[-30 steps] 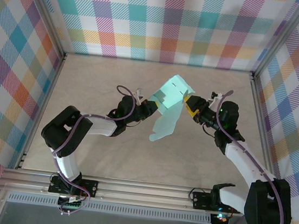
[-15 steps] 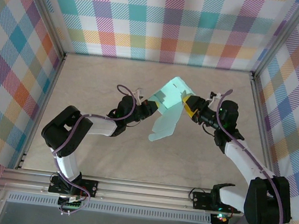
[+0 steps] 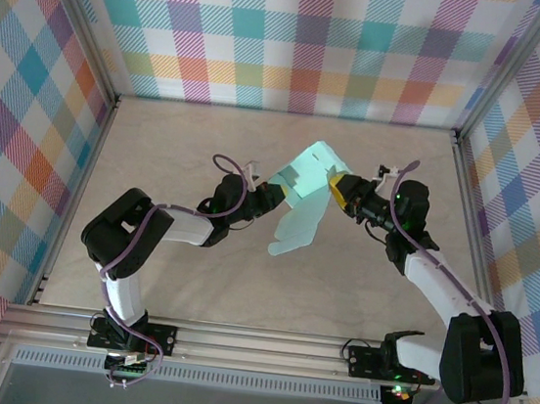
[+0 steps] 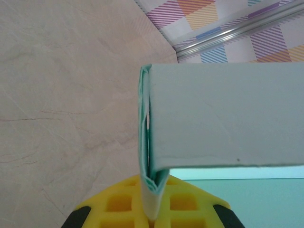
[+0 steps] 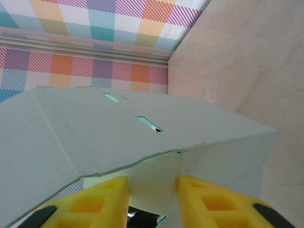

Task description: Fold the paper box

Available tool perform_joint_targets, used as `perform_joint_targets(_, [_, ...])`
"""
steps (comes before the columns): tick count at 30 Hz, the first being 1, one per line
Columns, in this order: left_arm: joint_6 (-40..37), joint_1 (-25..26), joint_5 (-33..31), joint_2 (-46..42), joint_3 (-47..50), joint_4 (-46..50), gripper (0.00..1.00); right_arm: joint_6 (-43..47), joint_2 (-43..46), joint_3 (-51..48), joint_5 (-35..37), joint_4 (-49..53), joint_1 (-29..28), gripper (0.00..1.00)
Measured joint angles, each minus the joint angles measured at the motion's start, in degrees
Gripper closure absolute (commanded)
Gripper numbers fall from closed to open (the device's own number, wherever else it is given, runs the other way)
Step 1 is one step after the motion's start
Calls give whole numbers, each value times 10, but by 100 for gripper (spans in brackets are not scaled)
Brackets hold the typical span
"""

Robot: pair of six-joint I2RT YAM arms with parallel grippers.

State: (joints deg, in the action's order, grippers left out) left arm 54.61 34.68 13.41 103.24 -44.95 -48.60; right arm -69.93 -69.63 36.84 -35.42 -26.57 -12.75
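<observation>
Left wrist: left tool (image 4: 151, 211) clamped on thin mint paper box (image 4: 228, 118); right tool (image 5: 153, 199) apart.

The paper box (image 3: 303, 191) hangs above the desk (image 3: 210, 126), the left pincer (image 3: 268, 198) at its left edge, the right pincer (image 3: 336, 186) at its right.

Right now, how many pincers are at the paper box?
2. The left pincer is shut on a folded edge of the paper box; the right pincer straddles a flap on the opposite side, jaws apart.
</observation>
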Motion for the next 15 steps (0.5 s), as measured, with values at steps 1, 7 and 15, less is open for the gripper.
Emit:
perform_joint_targets(1, [0,0,0,0,0,0,100,0,-1,0,0,6,0,63])
perform_joint_targets(7, [-7,0,0,0,0,0,100,1,-7,0,0,35,0,64])
perform_joint_targets(15, [-16,0,0,0,0,3,100,1,-10,0,0,51,0,78])
